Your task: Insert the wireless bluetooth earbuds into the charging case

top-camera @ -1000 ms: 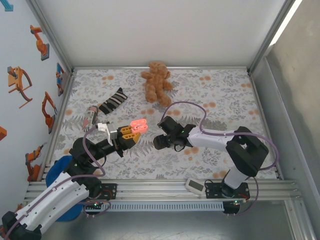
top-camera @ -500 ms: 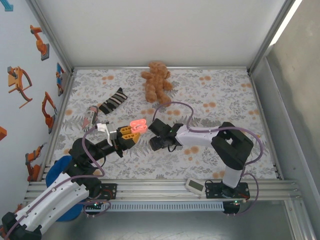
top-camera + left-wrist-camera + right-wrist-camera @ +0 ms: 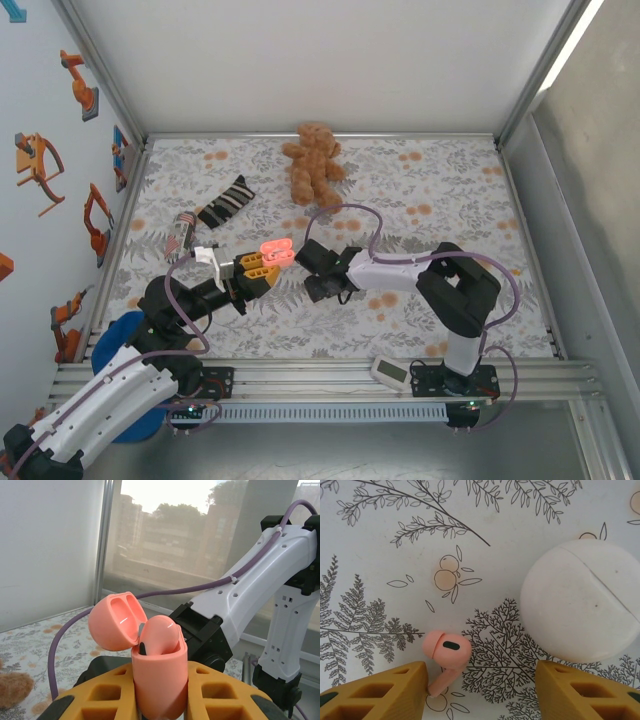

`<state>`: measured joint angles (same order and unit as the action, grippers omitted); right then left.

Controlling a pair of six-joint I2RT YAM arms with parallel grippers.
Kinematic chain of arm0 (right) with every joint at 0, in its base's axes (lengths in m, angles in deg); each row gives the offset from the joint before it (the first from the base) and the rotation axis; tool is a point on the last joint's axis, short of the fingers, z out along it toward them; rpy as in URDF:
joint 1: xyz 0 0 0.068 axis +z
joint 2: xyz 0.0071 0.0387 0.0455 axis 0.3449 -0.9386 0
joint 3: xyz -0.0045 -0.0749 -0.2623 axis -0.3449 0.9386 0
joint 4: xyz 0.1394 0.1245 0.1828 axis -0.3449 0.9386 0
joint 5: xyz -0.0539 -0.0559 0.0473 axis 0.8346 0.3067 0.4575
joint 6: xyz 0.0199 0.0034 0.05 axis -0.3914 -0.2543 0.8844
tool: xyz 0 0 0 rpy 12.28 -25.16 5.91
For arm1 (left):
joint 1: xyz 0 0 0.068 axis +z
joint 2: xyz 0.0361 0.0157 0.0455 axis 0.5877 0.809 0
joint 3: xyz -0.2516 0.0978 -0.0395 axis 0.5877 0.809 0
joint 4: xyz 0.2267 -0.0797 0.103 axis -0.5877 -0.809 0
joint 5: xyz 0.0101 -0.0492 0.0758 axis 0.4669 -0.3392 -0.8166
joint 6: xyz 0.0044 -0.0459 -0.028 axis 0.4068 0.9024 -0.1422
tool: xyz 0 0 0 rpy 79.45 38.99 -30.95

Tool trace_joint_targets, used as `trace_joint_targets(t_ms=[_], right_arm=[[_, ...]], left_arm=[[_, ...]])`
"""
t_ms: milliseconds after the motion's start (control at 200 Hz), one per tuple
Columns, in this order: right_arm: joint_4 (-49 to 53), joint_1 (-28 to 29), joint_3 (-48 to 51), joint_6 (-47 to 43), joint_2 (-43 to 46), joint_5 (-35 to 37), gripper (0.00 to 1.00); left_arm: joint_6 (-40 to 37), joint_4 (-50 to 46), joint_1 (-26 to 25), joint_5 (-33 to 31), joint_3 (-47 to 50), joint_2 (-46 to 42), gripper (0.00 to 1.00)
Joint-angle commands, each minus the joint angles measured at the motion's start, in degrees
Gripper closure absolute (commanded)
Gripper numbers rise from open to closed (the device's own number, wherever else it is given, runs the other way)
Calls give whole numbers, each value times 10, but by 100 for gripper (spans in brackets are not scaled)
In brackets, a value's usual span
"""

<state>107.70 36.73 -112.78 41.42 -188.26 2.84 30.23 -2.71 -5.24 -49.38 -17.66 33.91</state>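
Observation:
My left gripper (image 3: 160, 696) is shut on a salmon-pink charging case (image 3: 159, 677), held upright above the mat with its lid (image 3: 112, 620) flipped open. One pink earbud (image 3: 161, 634) sits in the case. In the top view the case (image 3: 275, 250) is just left of my right gripper (image 3: 313, 276). A second pink earbud (image 3: 445, 652) lies on the mat between the open fingers of my right gripper (image 3: 481, 692). Its stem touches the left fingertip (image 3: 395, 692). A white rounded case (image 3: 577, 600), closed, lies beside the right fingertip (image 3: 592, 692).
A brown teddy bear (image 3: 313, 165) lies at the back of the floral mat (image 3: 450, 200). A striped sock (image 3: 227, 202) and a small grey object (image 3: 180, 232) are at the left. A white device (image 3: 390, 371) rests on the front rail.
My right gripper has moved down to the mat and its jaws have narrowed somewhat. The left gripper and case have not moved.

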Motion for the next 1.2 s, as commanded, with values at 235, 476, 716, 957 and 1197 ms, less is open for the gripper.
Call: trace_joint_targets(t_ms=[235,476,716,957,1197], right_arm=[[41,4,-8,-7,7,39,44],[51,4,-8,-9,26,31,48],[29,4,-6,-15,74,-29,47],[35,-3,-41,-26,43,-52,47],[36,-14,-63,-26,9,-54,48]], left_arm=[[-11,16,-3,-2,-7,3,100],[-13,17,-3,-1,-10,7,100],[-12,21,-3,-2,-8,9,100],[-9,18,-3,0,-8,4,100],[-11,5,-3,-3,-6,-12,100]])
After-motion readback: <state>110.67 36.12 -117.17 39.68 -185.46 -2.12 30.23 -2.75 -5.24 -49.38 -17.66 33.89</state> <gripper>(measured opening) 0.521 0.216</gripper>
